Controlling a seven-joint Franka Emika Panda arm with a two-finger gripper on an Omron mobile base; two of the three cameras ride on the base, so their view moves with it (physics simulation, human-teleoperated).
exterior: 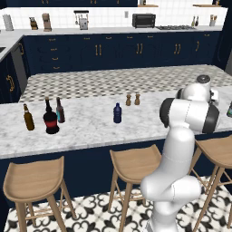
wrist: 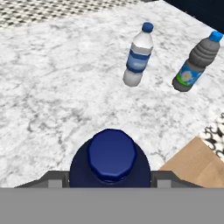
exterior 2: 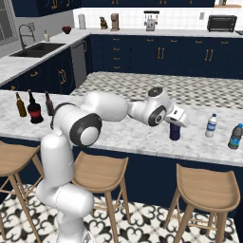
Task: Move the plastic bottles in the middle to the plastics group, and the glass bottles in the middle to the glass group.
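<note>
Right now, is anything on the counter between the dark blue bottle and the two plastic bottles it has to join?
Nothing visible. In the hand view, bare marble lies between the dark blue bottle at the hand and the clear water bottle and dark bottle.

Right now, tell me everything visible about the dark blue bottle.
The dark blue bottle is small, opaque and plastic-looking, with a rounded shoulder, short neck and matching blue cap. It stands upright on the white marble counter, between the fingers, which flank its body on both sides. Whether they press it is unclear.
</note>
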